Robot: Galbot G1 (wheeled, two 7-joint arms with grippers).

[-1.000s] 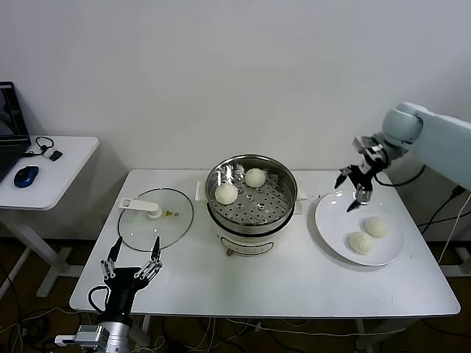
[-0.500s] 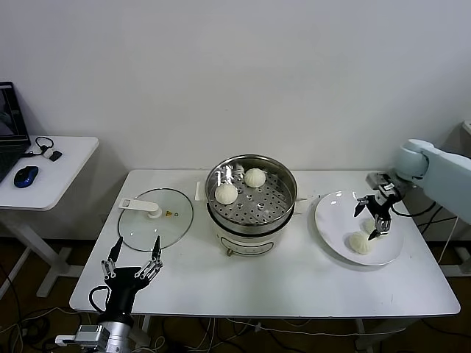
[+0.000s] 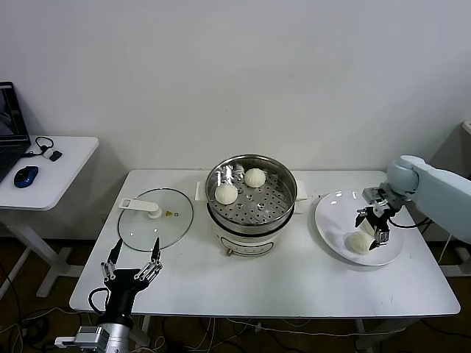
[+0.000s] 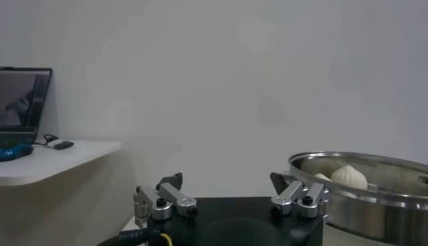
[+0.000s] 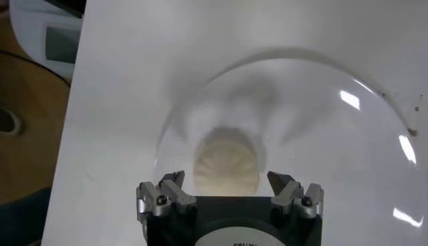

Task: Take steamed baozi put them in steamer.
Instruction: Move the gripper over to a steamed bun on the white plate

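Two steamed baozi [image 3: 226, 193] sit in the steamer [image 3: 251, 193] mid-counter, toward its far-left side. At least one more lies on the white plate [image 3: 335, 227] at right; the nearer one [image 3: 358, 243] shows clearly. Right pincer [image 3: 375, 228] hangs just over the plate, arm bent in from the right edge, jaws spread wide around a bun [image 5: 226, 166], nothing gripped. Left pincer [image 3: 133, 265] parked at the near-left counter [image 3: 294, 283] edge, fingers apart, empty. Glass lid [image 3: 155, 217] lies flat left of the steamer.

2 baozi [image 3: 226, 193] in steamer [image 3: 283, 209].
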